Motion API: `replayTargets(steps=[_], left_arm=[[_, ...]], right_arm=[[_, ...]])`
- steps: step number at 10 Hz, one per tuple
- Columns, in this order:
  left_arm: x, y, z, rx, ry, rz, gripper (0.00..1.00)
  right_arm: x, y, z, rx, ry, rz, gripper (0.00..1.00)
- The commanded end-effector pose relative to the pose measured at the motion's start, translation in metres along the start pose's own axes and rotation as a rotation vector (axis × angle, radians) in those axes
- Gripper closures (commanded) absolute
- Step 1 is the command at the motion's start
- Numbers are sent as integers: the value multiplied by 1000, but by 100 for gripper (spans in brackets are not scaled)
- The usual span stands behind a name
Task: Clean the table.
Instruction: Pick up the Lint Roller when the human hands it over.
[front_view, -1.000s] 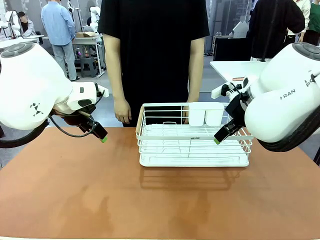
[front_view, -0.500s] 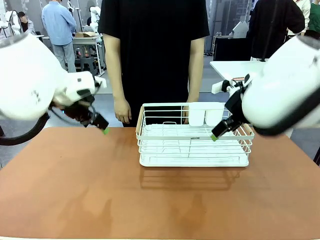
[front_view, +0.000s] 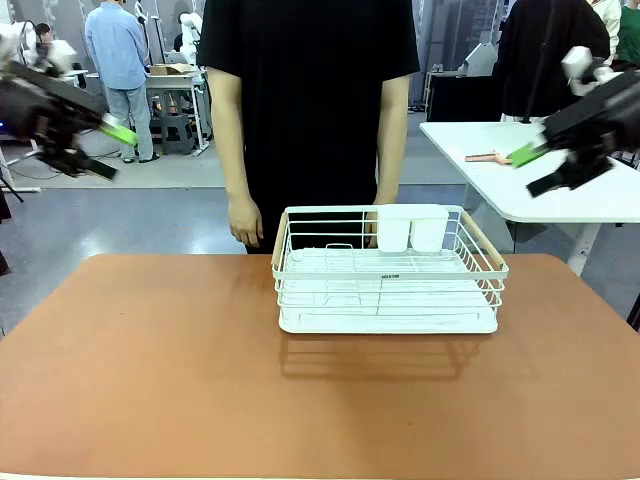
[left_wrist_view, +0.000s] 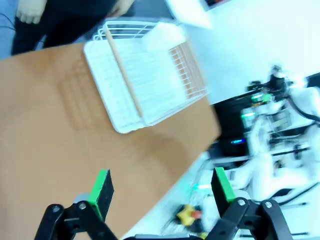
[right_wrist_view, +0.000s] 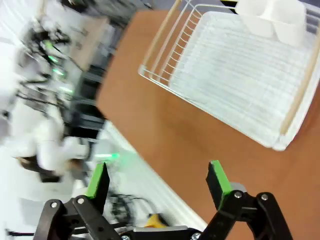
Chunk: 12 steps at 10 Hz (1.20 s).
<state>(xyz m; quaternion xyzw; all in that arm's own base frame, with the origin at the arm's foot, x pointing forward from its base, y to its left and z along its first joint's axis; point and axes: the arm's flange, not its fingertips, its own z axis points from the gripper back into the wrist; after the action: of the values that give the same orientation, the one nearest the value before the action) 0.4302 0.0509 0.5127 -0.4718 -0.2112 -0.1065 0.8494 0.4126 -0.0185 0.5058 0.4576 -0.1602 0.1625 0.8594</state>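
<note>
Hovering with my left fingers (front_view: 118, 131) and right fingers (front_view: 524, 154) both spread and empty, high off to either side of the surface (front_view: 150, 380).

Nothing sits between the green pads on either side, and both pairs hang well above the reddish-brown top and outside its edges, so the surface lies below and between them. Towards its far side sits a white wire rack (front_view: 385, 272), with two white cups (front_view: 410, 228) at its back rail and nothing else inside. A person stands just behind it with one hand (front_view: 243, 220) hanging loose. I see no loose item or spill on the rest of the top. I judge the clearing done, or very nearly so. If anything is left, it is the rack itself, or a wipe, though I see no cloth for one.
</note>
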Motion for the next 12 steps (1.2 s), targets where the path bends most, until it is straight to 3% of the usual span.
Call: replayTargets(steps=[1,2,5,10,11,12], left_arm=[[-2,40,45,-38,-90,147,0],[-8,56,84,-15,-215,204,0],[-26,91,137,32,-224,276,0],[-22,86,137,97,-219,259,0],[-23,82,134,126,-203,218,0],[-21,91,132,89,-202,279,0]], right_arm=[[-2,-51,30,59,-51,-218,0],[-14,-70,58,77,-76,-250,0],[-48,-113,102,127,-192,-340,0],[-60,-135,110,132,-248,-383,0],[-60,-132,107,116,-224,-350,0],[-61,-135,109,125,-233,-411,0]])
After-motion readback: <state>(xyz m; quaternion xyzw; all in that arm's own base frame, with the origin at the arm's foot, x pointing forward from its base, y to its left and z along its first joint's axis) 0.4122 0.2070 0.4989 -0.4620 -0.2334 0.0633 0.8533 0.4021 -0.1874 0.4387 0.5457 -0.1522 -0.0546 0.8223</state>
